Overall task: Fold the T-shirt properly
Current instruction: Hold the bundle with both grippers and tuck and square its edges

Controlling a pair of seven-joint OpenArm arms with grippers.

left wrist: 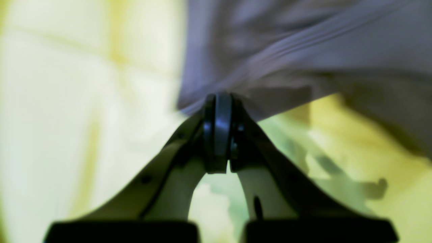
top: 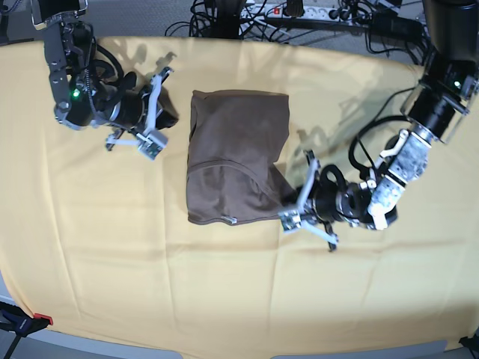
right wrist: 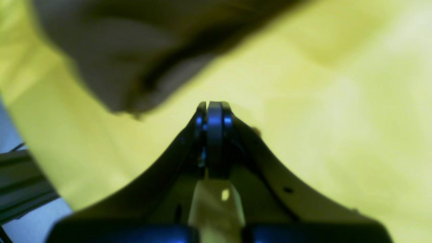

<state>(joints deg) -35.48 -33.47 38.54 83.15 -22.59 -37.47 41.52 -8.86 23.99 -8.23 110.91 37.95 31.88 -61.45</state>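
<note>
We see a big yellow cloth point(top: 224, 284) covering the bench, black cables point(top: 314, 13) at twelve o'clock, a clamp point(top: 22, 323) at seven.

Black-and-silver arms, looped black cables, green lights, white-framed tools

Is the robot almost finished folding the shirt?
Partway. The T-shirt already lies doubled into a compact shape on the yellow cloth. The left pincer is shut and empty above its lower corner; the right pincer waits shut, empty. That corner already lies on the cloth.
</note>
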